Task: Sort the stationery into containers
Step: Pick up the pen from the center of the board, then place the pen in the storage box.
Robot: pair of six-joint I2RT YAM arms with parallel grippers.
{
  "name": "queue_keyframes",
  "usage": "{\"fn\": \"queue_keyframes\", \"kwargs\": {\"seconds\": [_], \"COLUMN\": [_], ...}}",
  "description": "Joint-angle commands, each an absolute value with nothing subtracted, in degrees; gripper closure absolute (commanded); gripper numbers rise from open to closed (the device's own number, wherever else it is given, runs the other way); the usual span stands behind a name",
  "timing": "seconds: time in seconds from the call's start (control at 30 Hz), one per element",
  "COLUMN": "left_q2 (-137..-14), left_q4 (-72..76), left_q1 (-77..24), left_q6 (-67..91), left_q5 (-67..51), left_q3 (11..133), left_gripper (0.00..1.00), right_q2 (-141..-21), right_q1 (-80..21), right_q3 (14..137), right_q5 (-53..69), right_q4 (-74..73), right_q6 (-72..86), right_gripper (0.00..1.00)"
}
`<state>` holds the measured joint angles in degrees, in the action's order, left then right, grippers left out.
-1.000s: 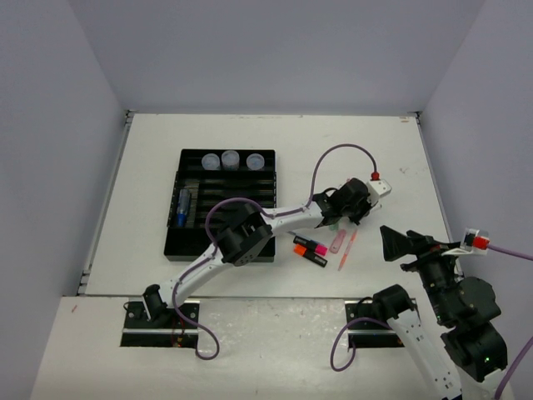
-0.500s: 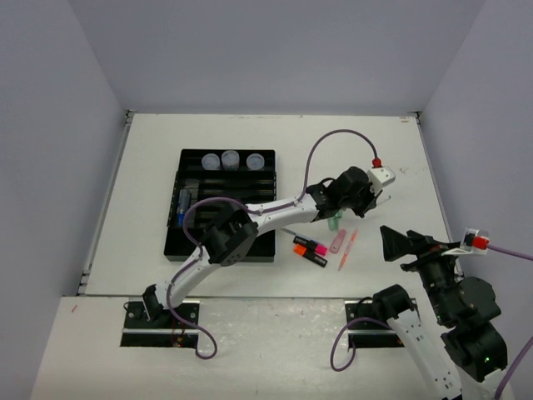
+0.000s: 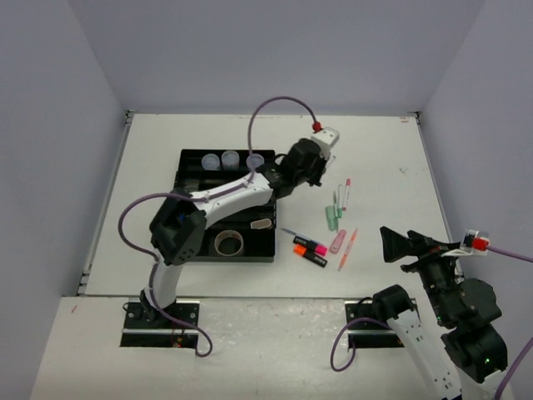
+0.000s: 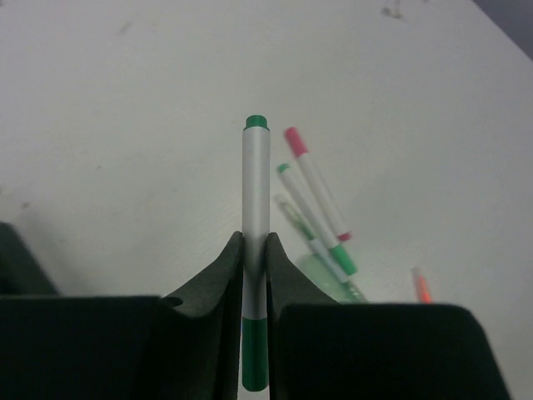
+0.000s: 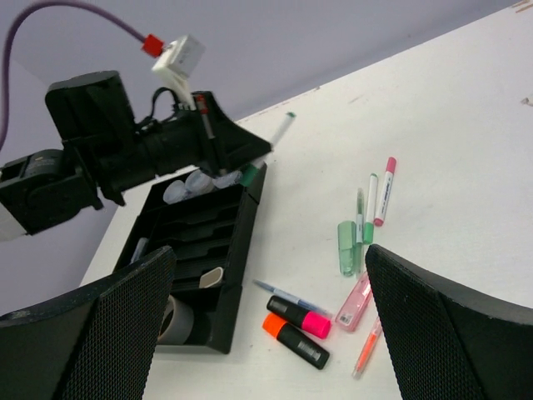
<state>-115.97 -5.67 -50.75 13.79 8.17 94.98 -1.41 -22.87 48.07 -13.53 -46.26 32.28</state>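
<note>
Over by the far right corner of the black tray (image 3: 258, 250), the left gripper (image 4: 256, 243) pinches one white pen with green ends (image 4: 256, 192). Its fingers are pressed against the barrel, and the capped tip sticks out over the table (image 3: 375, 150).

Nine items lie loose to the right of the tray:
- a pink-capped pen (image 5: 385, 190), a green-capped pen (image 5: 369, 208) and a thin clear pen (image 5: 360, 204), side by side
- one green highlighter (image 5: 346, 247) just beside their near ends
- one pink highlighter (image 5: 356, 302)
- one thin orange pen (image 5: 366, 352)
- a pink-tipped black highlighter (image 5: 298, 315) and an orange-tipped black highlighter (image 5: 296, 343), lying together
- one thin dark pen (image 5: 283, 293) just beyond those two

Inside the tray I count one grey tape roll (image 3: 228, 242) in the near section and a small pale piece (image 3: 261, 223) close by. Two round tubs (image 3: 210, 161) sit in the far section; whether a third is behind the arm I cannot tell.

At the near right, the right gripper (image 5: 268, 275) hangs with its fingers spread wide, holding nothing.

The table is plain white, and pale lilac walls (image 3: 266, 50) close it in on three sides.
</note>
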Motion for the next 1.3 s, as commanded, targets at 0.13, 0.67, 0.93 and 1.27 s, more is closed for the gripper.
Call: {"fn": "queue_keyframes", "kwargs": {"seconds": [0.13,0.67,0.93,1.27], "left_q2": [-98.65,-94.36,-93.6,-101.94], "left_q4": [0.72,2.13,-2.93,-10.85], "left_q1": [-39.37,-20.01,-14.2,-14.15], "left_q6": [-9.2,-44.97,-66.43,-74.05], "left_q5": [7.42,-22.65,-39.72,-44.25], "left_q3": [79.0,67.27,61.56,66.48], "left_gripper": [1.0,1.0,1.0,1.0], "right_q2": [-1.98,-0.62,-0.26,-0.66], "right_q1": [-23.03,-23.12,-23.2,-23.2], "right_q3": [48.08,47.69,47.55,47.29], "right_q5": [-11.34,-10.46,-10.46,-11.03], "right_q4": [-44.39,-43.86,-43.9,-43.86], "right_q6": [30.89,30.5,30.5,30.63], "right_gripper": [0.01,0.01,0.01,0.01]}}
